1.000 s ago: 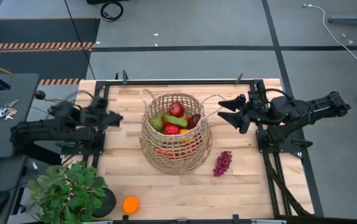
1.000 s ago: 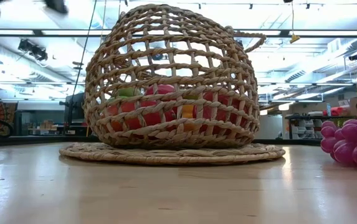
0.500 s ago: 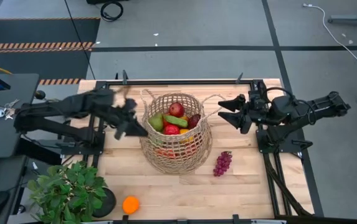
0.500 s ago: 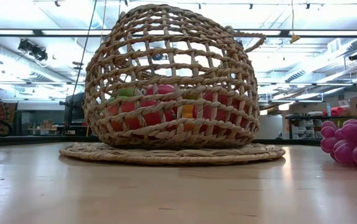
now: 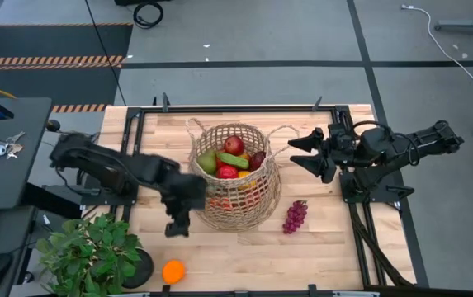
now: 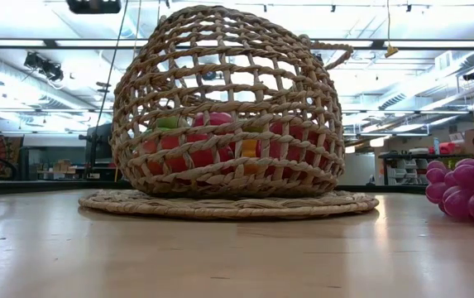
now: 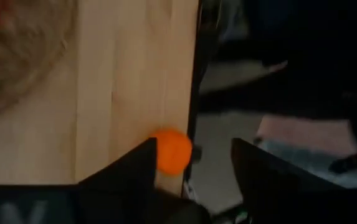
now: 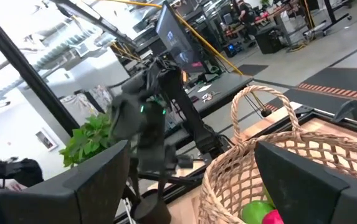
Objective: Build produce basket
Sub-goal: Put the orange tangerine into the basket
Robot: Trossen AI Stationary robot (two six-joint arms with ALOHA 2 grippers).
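Two grippers spread open: left gripper (image 5: 177, 228) over table, right gripper (image 5: 300, 153) parked | tan open-weave wicker basket (image 5: 234, 177) upright, mouth up, holding mixed produce (image 5: 229, 158) | purple grape bunch (image 5: 294, 216), small orange ball (image 5: 172, 271) left outside on wooden table (image 5: 335, 239)

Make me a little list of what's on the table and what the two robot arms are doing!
basket: mid-table, holding red apples, a green pear and more
grapes: purple, on the table beside the basket, on the right arm's side
orange: near the front edge, outside the basket
plant: front corner on the left arm's side
left gripper: open, between basket and orange
right gripper: open, waiting near the basket handle
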